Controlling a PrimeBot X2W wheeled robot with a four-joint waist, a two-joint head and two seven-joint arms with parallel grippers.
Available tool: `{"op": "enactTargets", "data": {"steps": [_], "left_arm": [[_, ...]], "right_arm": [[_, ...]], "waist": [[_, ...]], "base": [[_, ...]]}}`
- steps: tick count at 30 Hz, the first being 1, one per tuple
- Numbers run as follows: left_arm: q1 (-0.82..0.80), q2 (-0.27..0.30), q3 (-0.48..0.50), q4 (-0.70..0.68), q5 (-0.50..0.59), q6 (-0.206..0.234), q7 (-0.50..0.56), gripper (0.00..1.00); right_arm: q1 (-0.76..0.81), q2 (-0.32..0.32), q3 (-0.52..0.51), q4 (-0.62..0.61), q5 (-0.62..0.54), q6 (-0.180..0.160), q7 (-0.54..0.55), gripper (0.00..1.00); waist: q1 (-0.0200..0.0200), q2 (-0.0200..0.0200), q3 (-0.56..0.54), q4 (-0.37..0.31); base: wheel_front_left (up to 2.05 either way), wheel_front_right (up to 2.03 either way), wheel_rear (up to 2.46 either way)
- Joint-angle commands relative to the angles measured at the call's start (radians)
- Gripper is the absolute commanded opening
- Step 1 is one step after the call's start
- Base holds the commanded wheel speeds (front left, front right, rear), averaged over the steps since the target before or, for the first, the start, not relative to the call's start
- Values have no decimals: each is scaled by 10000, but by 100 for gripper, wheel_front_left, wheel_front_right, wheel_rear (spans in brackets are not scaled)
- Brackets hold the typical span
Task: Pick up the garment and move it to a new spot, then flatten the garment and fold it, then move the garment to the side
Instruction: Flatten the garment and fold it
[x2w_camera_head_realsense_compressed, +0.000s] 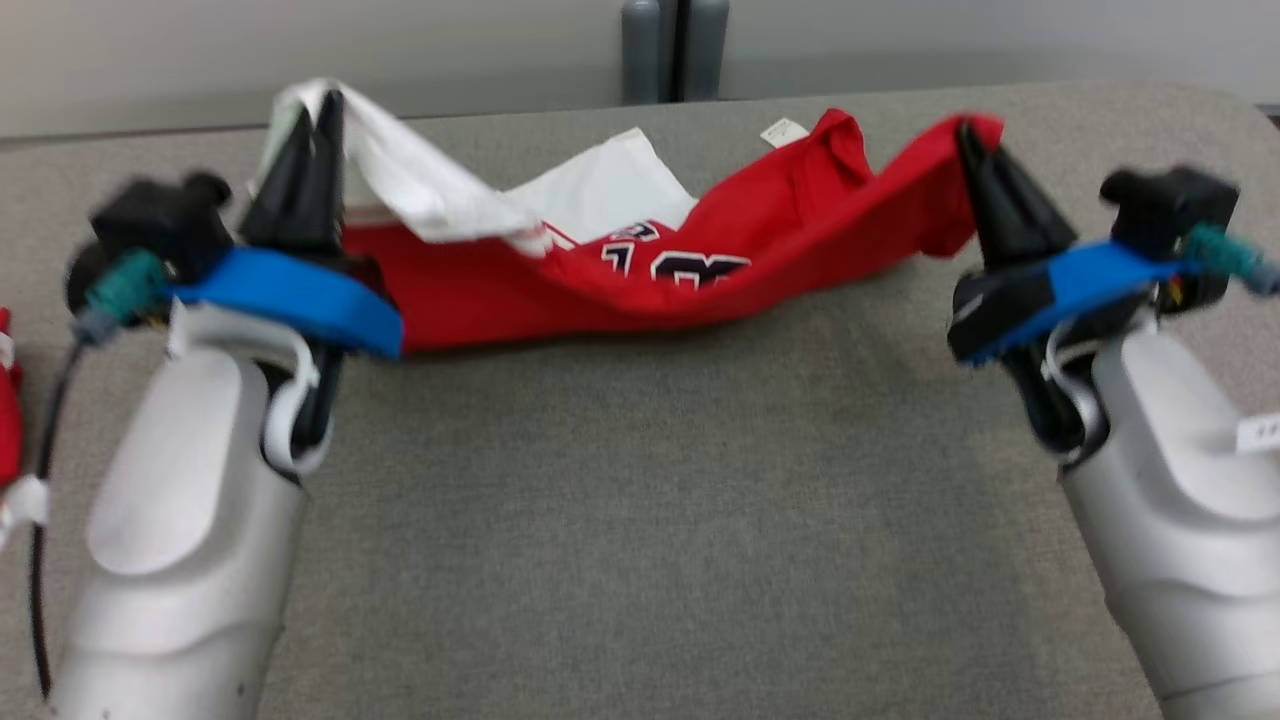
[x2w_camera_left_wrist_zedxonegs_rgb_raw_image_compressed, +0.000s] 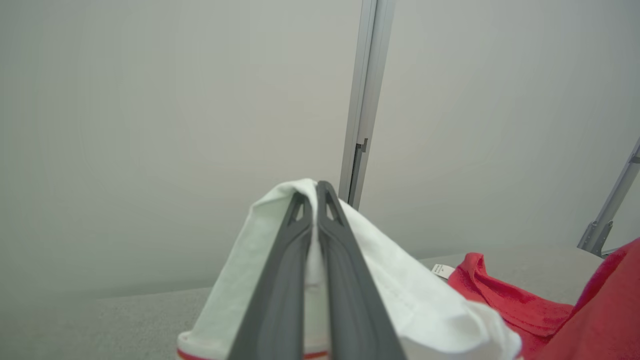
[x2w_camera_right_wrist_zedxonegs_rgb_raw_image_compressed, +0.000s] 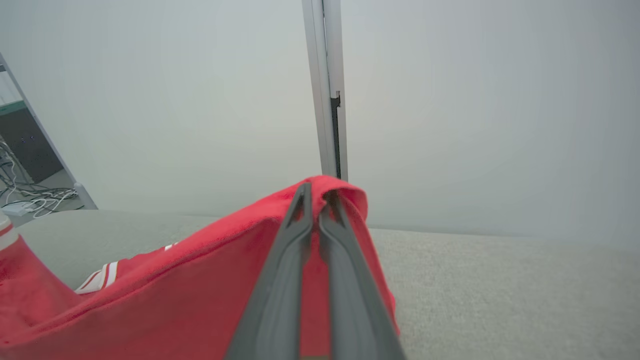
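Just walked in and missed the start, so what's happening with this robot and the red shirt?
The robot has a red and white shirt pinched at both ends: the left gripper is shut on a white part, the right gripper on a red edge. Both ends are lifted, and the middle sags onto the grey table. It is not folded yet.

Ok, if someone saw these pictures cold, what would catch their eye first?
First comes the red and white garment, slung like a hammock across the far half of the grey table, its middle sagging down to the surface. The left gripper is shut on its white end at the upper left of the head view. The right gripper is shut on its red end at the upper right.
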Motion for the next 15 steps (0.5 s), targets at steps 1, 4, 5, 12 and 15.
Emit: {"op": "enactTargets", "data": {"steps": [1,4,5,12,15], "left_arm": [[-411,94,62,61,-65,-75,72,0],[-2455,446,-145,395,-386,-80,605,0],[-3158,587,-172,538,-466,-81,745,0],[-7753,982,-98,2446,-492,-68,1255,0],[-9377,971,-39,3254,-421,-58,1151,0]], "right_arm": [[-405,-9,18,67,104,5,54,0],[-2304,-6,73,613,550,4,468,0],[-2969,-6,51,858,709,4,628,0],[-7258,67,-509,2728,1696,4,1328,0],[-8743,114,-865,3565,1979,5,1300,0]], "waist": [[-3,-3,266,131],[-3,-3,927,82],[-3,-3,1152,64],[-3,-3,2185,-2],[-3,-3,2442,-46]], "base": [[0,0,0],[0,0,0],[0,0,0],[0,0,0],[0,0,0]]}}
